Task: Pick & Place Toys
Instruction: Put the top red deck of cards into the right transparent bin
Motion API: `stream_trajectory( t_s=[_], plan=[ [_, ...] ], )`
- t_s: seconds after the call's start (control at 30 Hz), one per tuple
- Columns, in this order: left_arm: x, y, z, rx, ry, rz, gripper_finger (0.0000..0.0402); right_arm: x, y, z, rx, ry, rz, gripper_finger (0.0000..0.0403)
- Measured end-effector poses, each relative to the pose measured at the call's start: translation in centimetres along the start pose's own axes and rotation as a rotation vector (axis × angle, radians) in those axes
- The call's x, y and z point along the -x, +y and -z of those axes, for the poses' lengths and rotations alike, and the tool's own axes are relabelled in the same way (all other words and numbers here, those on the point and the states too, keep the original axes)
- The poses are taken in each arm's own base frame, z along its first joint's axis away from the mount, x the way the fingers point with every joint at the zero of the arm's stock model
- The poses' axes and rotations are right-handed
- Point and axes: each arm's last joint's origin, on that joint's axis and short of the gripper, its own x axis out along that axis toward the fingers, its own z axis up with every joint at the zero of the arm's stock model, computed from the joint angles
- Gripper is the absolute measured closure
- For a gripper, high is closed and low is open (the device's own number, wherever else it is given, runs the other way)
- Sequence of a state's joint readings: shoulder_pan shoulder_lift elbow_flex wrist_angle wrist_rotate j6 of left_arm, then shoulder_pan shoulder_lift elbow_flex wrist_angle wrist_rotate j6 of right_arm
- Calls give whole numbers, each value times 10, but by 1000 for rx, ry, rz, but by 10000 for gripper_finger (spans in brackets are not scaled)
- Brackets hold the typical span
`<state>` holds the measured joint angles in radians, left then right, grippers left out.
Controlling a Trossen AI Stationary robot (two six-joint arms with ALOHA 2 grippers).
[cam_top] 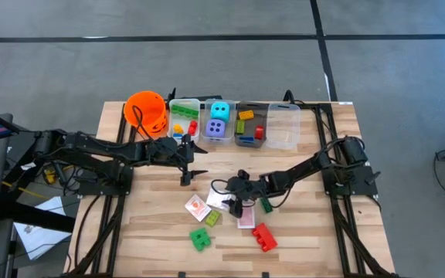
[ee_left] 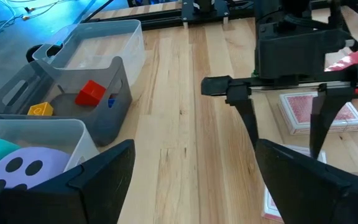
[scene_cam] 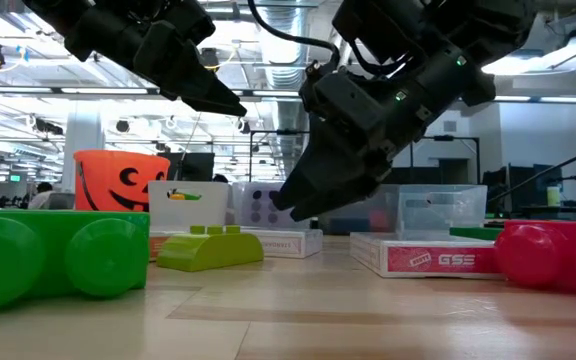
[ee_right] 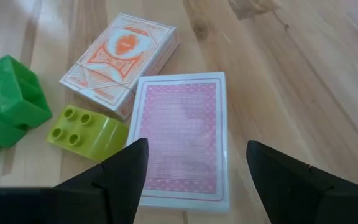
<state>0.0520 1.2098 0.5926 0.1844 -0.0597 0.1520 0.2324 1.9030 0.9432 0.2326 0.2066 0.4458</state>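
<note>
Pink-backed rectangular card deck [ee_right: 182, 140] flat on wooden bench [cam_top: 315, 232], directly beneath right tool [ee_right: 194, 171], fingers spread either side, left tool [cam_top: 188, 164] spread, empty, near clear bins [cam_top: 283, 127]

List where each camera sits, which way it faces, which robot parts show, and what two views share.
High: overhead, straight down on the wooden table; both dark arms show.
Low: table height, looking level into the room; both arms descend from above.
Left wrist: past the open left claw toward the clear plastic bins; the right arm shows beyond.
Right wrist: past the open right claw onto the pink-backed card deck.
Shared: the high view shows that deck too.
</note>
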Motion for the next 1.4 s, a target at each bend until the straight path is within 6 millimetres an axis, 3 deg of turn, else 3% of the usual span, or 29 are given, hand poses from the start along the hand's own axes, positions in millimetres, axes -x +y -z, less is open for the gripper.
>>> stream_trajectory(
  t_s=[0.63,0.73,0.9,1.17,1.4],
  plan=[
    [0,0,0,0,0,2,73,4,15,9,71,26,-31,132],
    [0,0,0,0,0,2,72,5,19,12,82,45,-56,101],
    [0,0,0,0,0,-2,72,7,25,17,101,61,-56,14],
    [0,0,0,0,0,-1,77,7,25,16,98,29,-18,58],
    [0,0,0,0,0,0,77,7,25,16,98,27,-21,60]
  ],
)
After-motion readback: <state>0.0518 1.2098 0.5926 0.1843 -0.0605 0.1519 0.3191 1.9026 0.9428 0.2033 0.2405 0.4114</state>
